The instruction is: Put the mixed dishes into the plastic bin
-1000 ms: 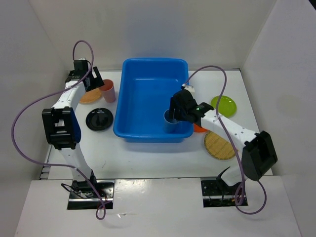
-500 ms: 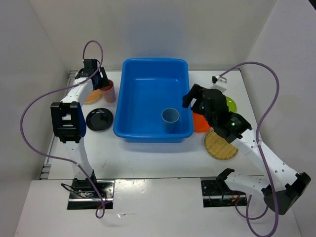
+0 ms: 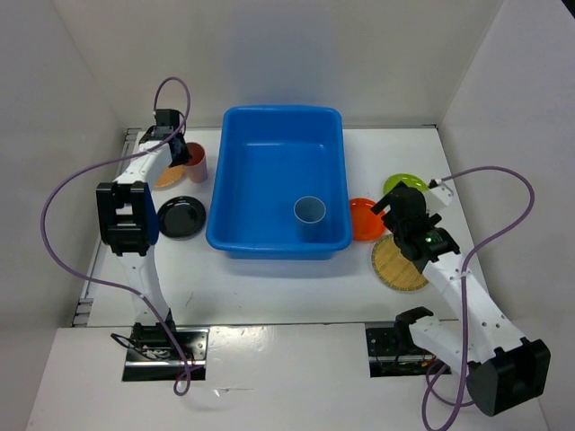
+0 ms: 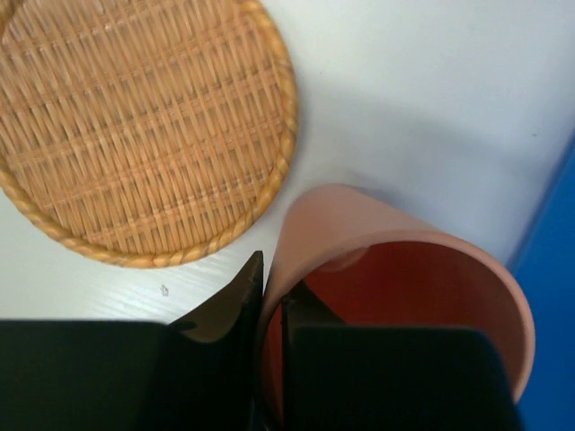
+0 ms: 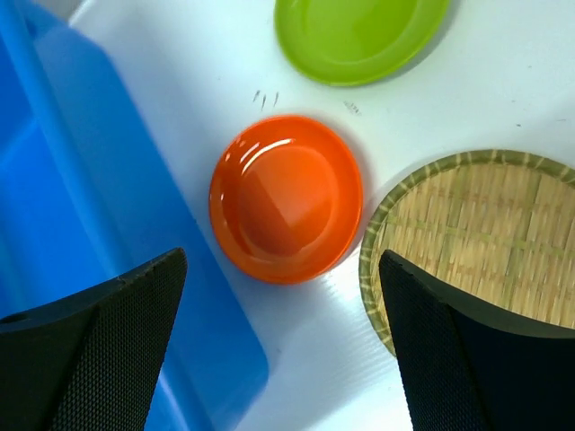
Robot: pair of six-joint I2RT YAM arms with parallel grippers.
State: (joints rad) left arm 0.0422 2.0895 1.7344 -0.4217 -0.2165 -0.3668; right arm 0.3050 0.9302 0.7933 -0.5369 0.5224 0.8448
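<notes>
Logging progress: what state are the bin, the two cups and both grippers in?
Large blue plastic bin: holds one cup.
Blue cup: upright, inside bin.
Pink tapered cup: outside bin, wall pinched.
Left gripper: shut on pink cup.
Right gripper: open, above round orange plate.

The orange plate (image 5: 286,197) is shining, smooth and glossy like plastic. The lime-green plate (image 5: 359,36) is looking smooth and less shiny. The tan plate (image 4: 135,126) by the surface's left edge is showing a rough woven pattern with a twisted rim. The pink cup (image 4: 359,224) is looking smooth and matt. The blue bin (image 3: 269,180) is looking like smooth plastic. The right arm's black fingers (image 5: 90,350) are showing a fine grainy skin.
</notes>
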